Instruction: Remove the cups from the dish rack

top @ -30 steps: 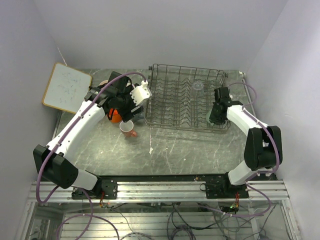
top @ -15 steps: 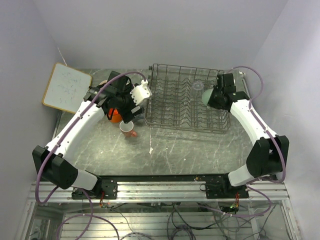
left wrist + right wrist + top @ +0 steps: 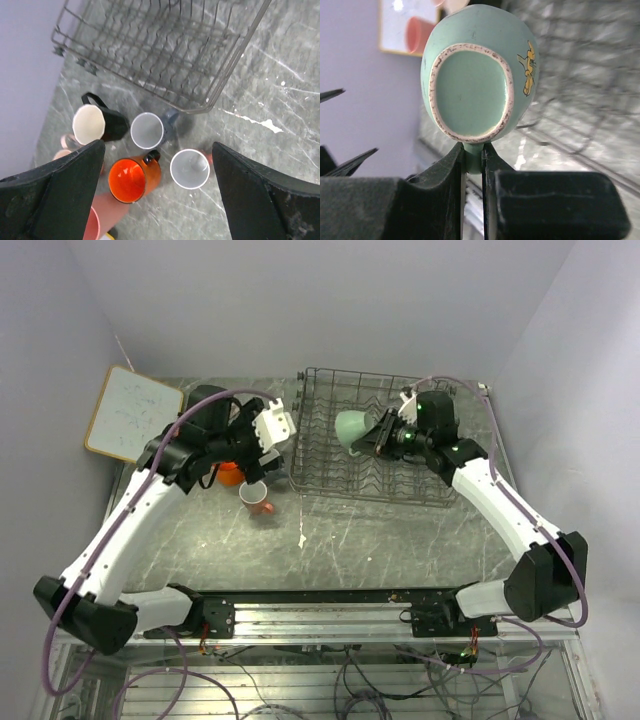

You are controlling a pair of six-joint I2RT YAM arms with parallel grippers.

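Carry step, by the look of it. Above the left half of the large dark grey wire dish rack (image 3: 330, 465), clear of the tines: the small mint green ceramic cup (image 3: 475, 85), pinched by a mint stub, probably its handle, in the narrow-closed right gripper (image 3: 473, 155). Lying sideways, long axis about level and running left-right across the rack, ringed oval end toward the wrist camera; mouth or base, cannot tell. For the left gripper (image 3: 159, 145): spread wide, holding nothing, above the black mug (image 3: 95, 125), orange mug (image 3: 131, 179) and grey-blue cup (image 3: 147, 131) on the table. Next, likely: pass the left rim, turn upright, set down in a free gap, avoiding the left arm.
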